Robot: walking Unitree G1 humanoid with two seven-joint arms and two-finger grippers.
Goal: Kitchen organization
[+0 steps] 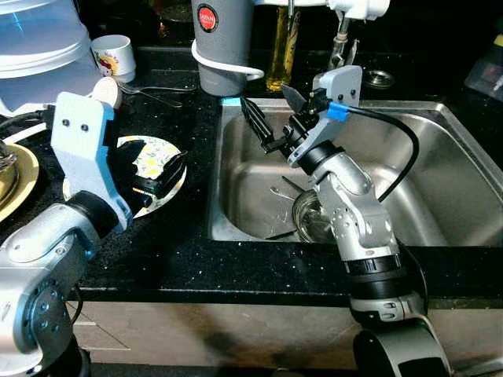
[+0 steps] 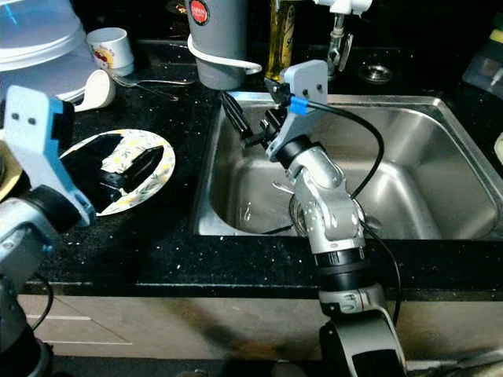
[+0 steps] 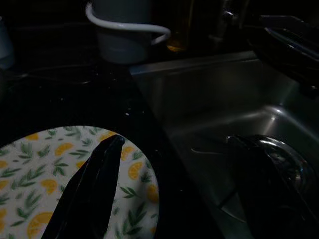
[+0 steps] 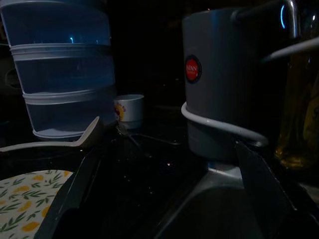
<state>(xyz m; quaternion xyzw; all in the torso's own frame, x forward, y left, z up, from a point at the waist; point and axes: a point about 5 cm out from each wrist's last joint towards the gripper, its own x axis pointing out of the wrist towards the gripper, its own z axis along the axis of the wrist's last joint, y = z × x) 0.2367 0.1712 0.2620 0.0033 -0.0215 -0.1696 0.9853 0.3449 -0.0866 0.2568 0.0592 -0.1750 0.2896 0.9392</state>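
While dim: black counter [image 1: 181, 251] | steel sink [image 1: 440, 196] | plate [image 2: 161, 169]

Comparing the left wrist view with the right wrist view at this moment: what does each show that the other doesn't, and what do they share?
Left wrist, not right wrist: the inside of the steel sink basin, with a round shiny item lying in it, too dark to identify. Right wrist, not left wrist: stacked translucent containers, a pale spoon beside them, and the red logo on the grey canister. Both: the grey canister with its white band, and the lemon-patterned plate on the dark counter.
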